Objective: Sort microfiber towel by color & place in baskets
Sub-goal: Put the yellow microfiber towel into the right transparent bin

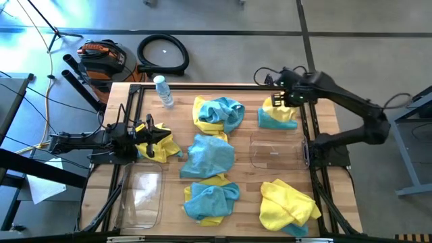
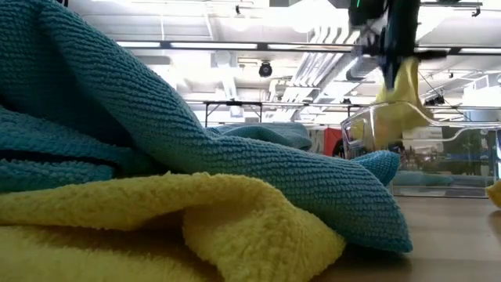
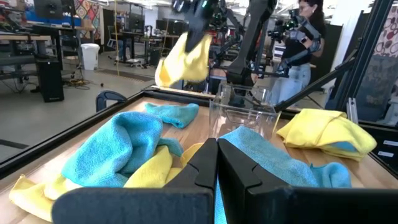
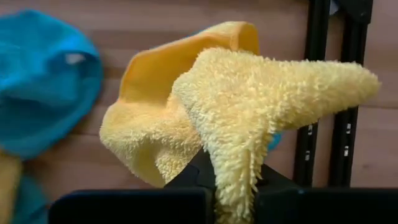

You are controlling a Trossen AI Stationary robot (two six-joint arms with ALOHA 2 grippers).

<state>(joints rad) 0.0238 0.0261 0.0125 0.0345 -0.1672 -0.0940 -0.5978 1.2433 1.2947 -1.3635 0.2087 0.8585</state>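
My right gripper [image 1: 277,101] is at the far right of the table, shut on a yellow microfiber towel [image 4: 186,118] that hangs above a teal towel [image 1: 282,121]. The low view shows this yellow towel [image 2: 398,98] clear of the table. One clear basket [image 1: 273,152] stands just on the near side of it, and a second basket [image 1: 142,196] stands at the near left. My left gripper [image 3: 216,163] is shut at the left edge, pointing level over a yellow towel [image 1: 165,147]. More yellow and teal towels lie in heaps mid-table [image 1: 209,155]. My right gripper pinches a bunched fold of the yellow towel [image 4: 233,177] between its two fingers, coming from above and pointing steeply down. The towel is lifted clear of the table and hangs slack below the fingers [image 3: 183,59].
A clear water bottle [image 1: 163,91] stands at the far left of the table. Mixed towel heaps lie at the far middle [image 1: 217,113], near middle [image 1: 210,199] and near right [image 1: 287,206]. Black frame rails [image 1: 307,135] run along the table's sides. A person [image 3: 303,43] stands beyond the table.
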